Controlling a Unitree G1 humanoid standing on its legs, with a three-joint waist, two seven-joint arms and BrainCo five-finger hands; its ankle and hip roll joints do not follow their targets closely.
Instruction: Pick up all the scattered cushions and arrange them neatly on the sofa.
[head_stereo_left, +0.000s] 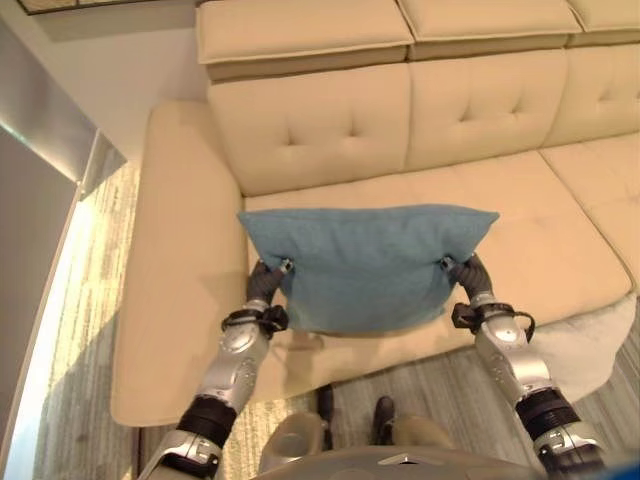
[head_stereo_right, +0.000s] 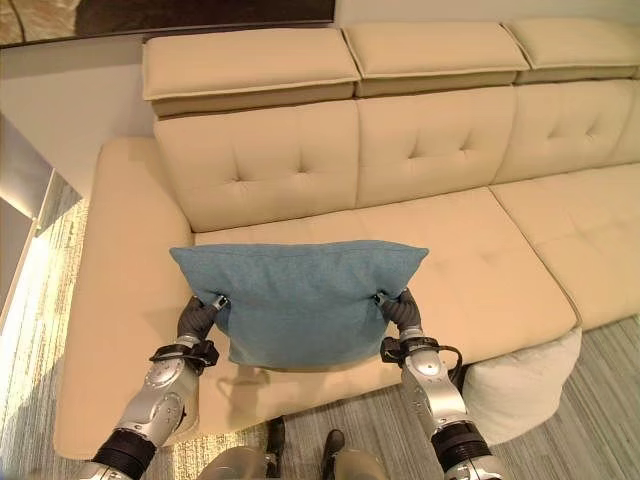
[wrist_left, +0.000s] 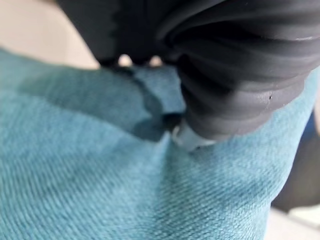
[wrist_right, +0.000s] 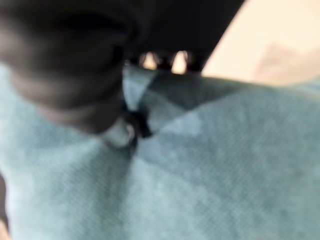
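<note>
A blue cushion (head_stereo_left: 365, 265) hangs flat in front of me above the front of the beige sofa seat (head_stereo_left: 520, 205). My left hand (head_stereo_left: 268, 280) pinches its left edge and my right hand (head_stereo_left: 462, 270) pinches its right edge. In the left wrist view the thumb presses into the blue cloth (wrist_left: 100, 190) under the dark cover (wrist_left: 235, 75). The right wrist view shows the same blue cloth (wrist_right: 200, 185) pinched under that hand's dark cover (wrist_right: 70, 65). The cushion's top edge lies level, near the middle of the leftmost seat.
The sofa has a tufted backrest (head_stereo_left: 320, 125) with headrest blocks (head_stereo_left: 300, 35) on top and a wide left armrest (head_stereo_left: 175, 260). A white cushion-like thing (head_stereo_right: 520, 385) rests against the sofa front at my right. Striped floor (head_stereo_left: 90, 300) runs along the left.
</note>
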